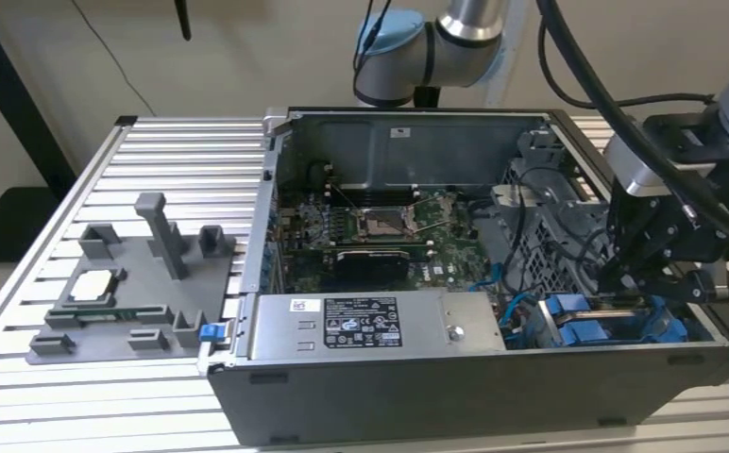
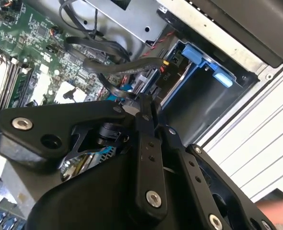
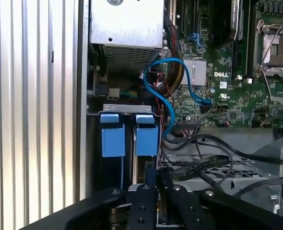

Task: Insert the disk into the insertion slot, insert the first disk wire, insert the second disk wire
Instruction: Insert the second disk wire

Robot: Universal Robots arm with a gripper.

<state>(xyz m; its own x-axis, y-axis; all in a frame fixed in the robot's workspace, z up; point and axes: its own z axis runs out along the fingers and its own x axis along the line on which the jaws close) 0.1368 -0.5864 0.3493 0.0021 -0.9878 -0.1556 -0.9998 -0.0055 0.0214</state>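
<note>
The gripper (image 1: 627, 288) has its fingers (image 2: 146, 108) pinched together on a dark wire (image 2: 122, 64) at the disk (image 3: 142, 172), which sits in the insertion slot (image 1: 617, 321) at the near corner on the exterior view's right of the open computer case (image 1: 466, 377), beside the power-supply box (image 1: 371, 326).

one open computer case (image 1: 466, 377), one silver power-supply box (image 1: 378, 326), two blue carrier tabs (image 3: 113, 136) just beyond the tool (image 3: 156, 191), one curling blue cable (image 3: 172, 76), one grey fixture tray (image 1: 138, 302).
</note>
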